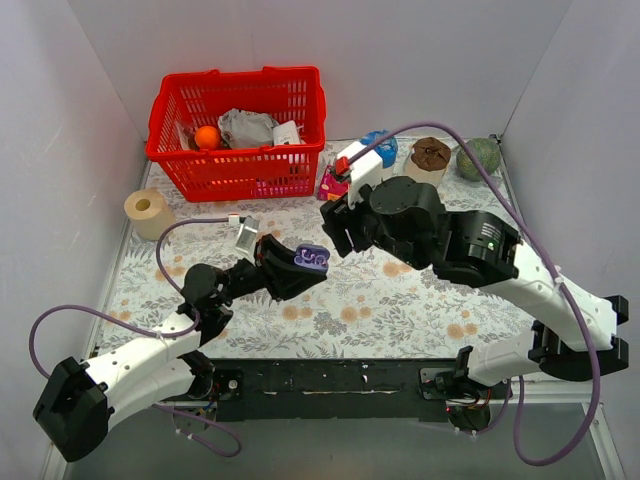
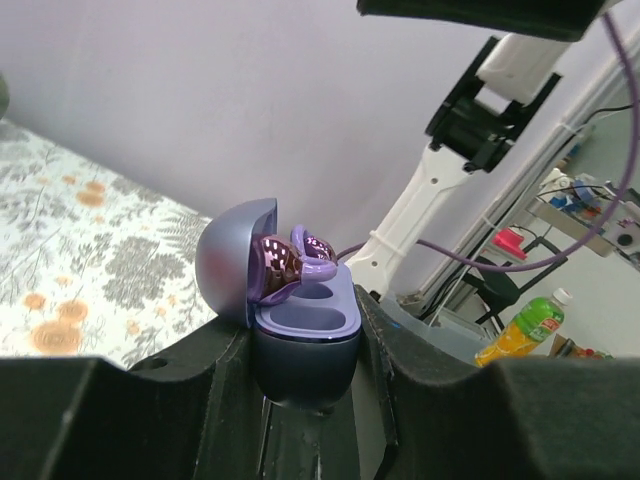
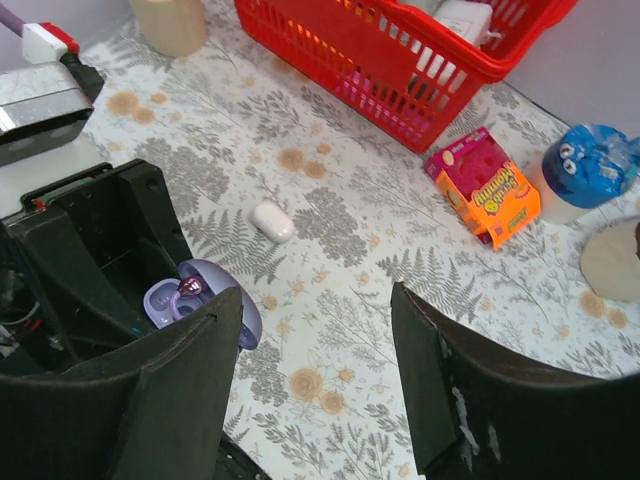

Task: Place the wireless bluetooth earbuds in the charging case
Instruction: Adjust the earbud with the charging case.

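Above the middle of the flowered table (image 1: 400,300), the left gripper (image 1: 292,270) holds the charging case (image 1: 311,258) clear of the cloth, its fingers (image 2: 205,385) pressed against the case's two sides. The right gripper (image 1: 338,228) hangs just beyond and above it, not touching.

The overhead view shows only a purple swirl in the open case. The left wrist view shows more: the case stands upright in the grip with its lid tipped back. A glossy purple earbud (image 2: 282,266) sits at the hinge end against the lid. A second rounded purple piece lies just beside it, and whether that is the other bud cannot be told. In front of them lies a smooth lavender recess.

The right wrist view looks down from the other side. Its own fingers (image 3: 205,390) are spread wide apart with nothing between them, and the case lies low and to the left of them, with a shiny bud glinting inside.

This view alone makes out the white capsule (image 3: 272,221) lying on the cloth, well apart from the case. Farther off are the red basket (image 3: 400,60) and a pink and orange box (image 3: 487,186).
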Controlling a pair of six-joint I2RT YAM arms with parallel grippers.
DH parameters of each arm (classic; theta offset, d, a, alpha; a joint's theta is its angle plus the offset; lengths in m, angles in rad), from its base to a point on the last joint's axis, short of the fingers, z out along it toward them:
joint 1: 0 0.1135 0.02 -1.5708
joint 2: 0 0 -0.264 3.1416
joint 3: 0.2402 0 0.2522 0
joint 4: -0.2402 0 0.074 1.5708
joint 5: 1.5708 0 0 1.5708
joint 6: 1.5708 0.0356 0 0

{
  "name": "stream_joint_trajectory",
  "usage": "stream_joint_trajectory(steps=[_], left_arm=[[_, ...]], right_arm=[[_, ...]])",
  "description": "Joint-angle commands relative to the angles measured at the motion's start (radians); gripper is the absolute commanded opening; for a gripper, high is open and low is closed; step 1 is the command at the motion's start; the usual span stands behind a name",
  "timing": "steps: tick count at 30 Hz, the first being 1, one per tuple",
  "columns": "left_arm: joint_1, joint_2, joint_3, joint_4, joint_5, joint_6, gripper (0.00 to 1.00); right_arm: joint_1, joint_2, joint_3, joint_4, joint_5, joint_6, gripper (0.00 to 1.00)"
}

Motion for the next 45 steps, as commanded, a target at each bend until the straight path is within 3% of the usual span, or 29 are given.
stream_joint_trajectory(steps=[1, 4, 6, 7, 8, 9, 11, 17, 20, 33, 45], left_arm=[[0.005, -0.02, -0.015, -0.158, -0.062, 0.044, 0.0], [0.003, -0.04, -0.02, -0.248, -0.094, 0.052, 0.0], [0.005, -0.057, -0.029, -0.274, -0.102, 0.055, 0.0], [0.005, -0.063, -0.036, -0.282, -0.102, 0.052, 0.0], [0.005, -0.069, -0.047, -0.282, -0.105, 0.048, 0.0], [0.005, -0.074, -0.052, -0.282, -0.108, 0.038, 0.0], [0.005, -0.085, -0.056, -0.293, -0.113, 0.034, 0.0], [0.005, -0.025, -0.024, -0.314, -0.061, 0.005, 0.0], [0.005, 0.009, -0.012, -0.287, -0.018, -0.011, 0.0], [0.005, -0.019, -0.032, -0.178, 0.027, 0.021, 0.0], [0.005, -0.034, -0.023, -0.202, 0.034, 0.017, 0.0]], right_arm=[[0.001, 0.071, 0.07, -0.155, 0.13, 0.038, 0.68], [0.001, 0.085, 0.043, -0.177, 0.193, 0.027, 0.68], [0.001, 0.025, -0.028, -0.059, 0.262, 0.126, 0.48], [0.0, -0.004, -0.098, 0.005, 0.21, 0.096, 0.44], [-0.002, -0.078, -0.137, 0.058, 0.058, 0.044, 0.4], [-0.002, -0.116, -0.176, 0.161, 0.011, -0.041, 0.38], [-0.002, -0.171, -0.226, 0.195, -0.042, -0.051, 0.34], [0.001, -0.067, -0.103, -0.004, -0.218, -0.091, 0.54], [0.006, -0.059, -0.122, -0.017, -0.279, -0.097, 0.56], [0.012, -0.033, -0.183, -0.002, -0.366, -0.091, 0.45], [0.018, 0.005, -0.217, 0.046, -0.373, -0.083, 0.44]])
